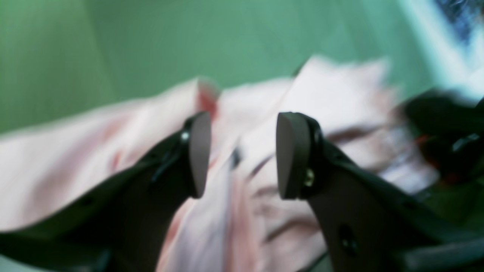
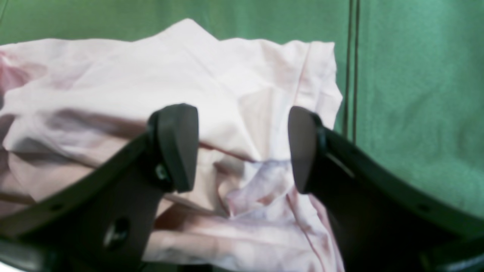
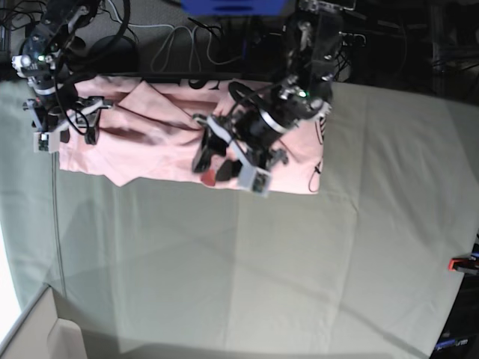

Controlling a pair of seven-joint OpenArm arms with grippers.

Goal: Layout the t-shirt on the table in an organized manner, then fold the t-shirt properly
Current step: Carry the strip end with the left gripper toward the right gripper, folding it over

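The light pink t-shirt lies rumpled along the far edge of the table, with black lettering showing at its right end. My left gripper hovers over the shirt's middle. In the blurred left wrist view its fingers stand apart with nothing between them, and creased pink cloth lies beneath. My right gripper is at the shirt's left end. Its jaws are open just above wrinkled fabric, holding nothing.
A red clamp sits at the table's right edge. Cables and dark equipment crowd the area behind the table. A pale box corner shows at the bottom left. A dark seam line runs across the green cloth beside the shirt.
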